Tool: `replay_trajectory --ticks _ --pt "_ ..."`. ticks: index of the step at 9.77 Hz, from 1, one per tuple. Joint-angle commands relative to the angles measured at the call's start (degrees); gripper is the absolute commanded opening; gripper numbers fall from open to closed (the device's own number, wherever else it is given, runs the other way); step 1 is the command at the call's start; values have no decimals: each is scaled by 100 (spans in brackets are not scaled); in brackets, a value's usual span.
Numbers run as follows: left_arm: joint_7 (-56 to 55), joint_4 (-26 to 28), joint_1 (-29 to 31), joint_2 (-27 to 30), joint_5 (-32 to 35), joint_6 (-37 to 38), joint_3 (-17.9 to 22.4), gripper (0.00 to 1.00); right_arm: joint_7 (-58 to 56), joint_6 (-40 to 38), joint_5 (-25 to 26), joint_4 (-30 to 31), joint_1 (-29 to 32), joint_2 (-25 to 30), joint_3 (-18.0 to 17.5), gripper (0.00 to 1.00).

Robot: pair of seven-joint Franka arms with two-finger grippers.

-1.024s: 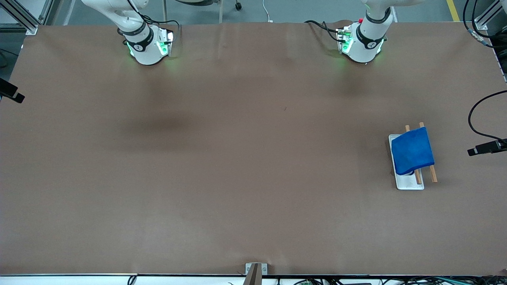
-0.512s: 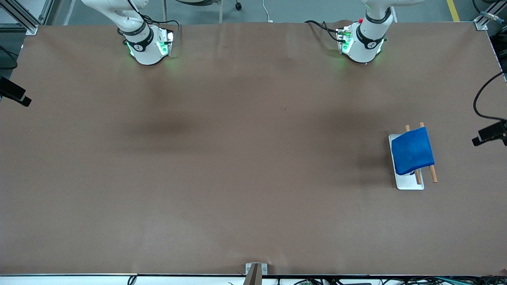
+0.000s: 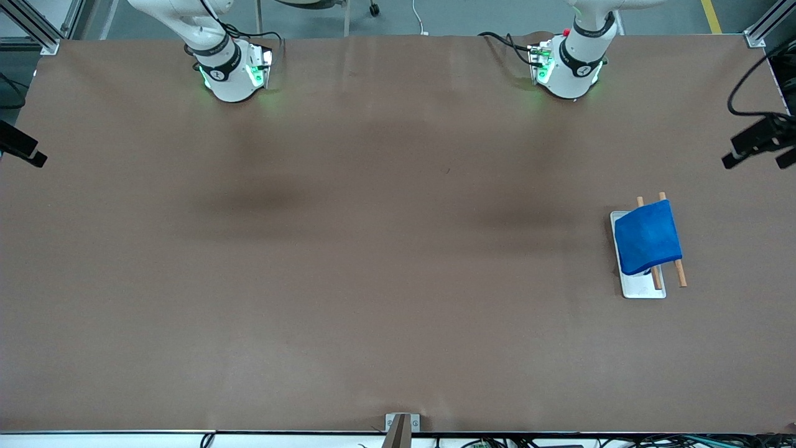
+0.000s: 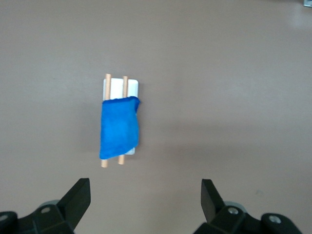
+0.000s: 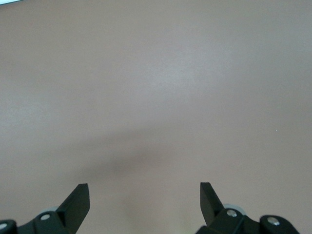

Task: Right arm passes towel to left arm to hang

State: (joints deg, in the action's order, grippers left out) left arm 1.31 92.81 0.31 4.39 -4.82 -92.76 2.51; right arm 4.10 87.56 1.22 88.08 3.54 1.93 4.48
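The royal-blue towel (image 3: 647,238) hangs draped over two wooden rods (image 3: 680,274) of a small rack on a white base (image 3: 644,288), toward the left arm's end of the table. In the left wrist view the towel (image 4: 119,127) lies over the rods (image 4: 108,84) and the base (image 4: 132,86), far below. My left gripper (image 4: 146,194) is open and empty, high over bare table beside the rack. My right gripper (image 5: 145,195) is open and empty, high over bare brown table. Neither gripper touches the towel.
The two arm bases (image 3: 231,70) (image 3: 569,65) stand along the table's edge farthest from the front camera. My left gripper with its cable (image 3: 755,143) hangs at the table's edge at the left arm's end, my right gripper (image 3: 20,149) at the right arm's end.
My left gripper has moved away from the rack toward the bases' side. The towel and rack have not moved.
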Motion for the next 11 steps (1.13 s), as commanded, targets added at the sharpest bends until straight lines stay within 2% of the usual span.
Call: replay_trajectory --ticks 1,5,11 --pt "10 194 57 -8 113 -5 -66 100 -32 -11 107 43 24 62 -17 100" --pt "-16 -315 22 -227 332 468 -338 99 -32 33 54 34 33 62 -17 100" --pt "-69 -325 57 -289 429 610 -444 99 -32 7 54 43 33 62 -8 100"
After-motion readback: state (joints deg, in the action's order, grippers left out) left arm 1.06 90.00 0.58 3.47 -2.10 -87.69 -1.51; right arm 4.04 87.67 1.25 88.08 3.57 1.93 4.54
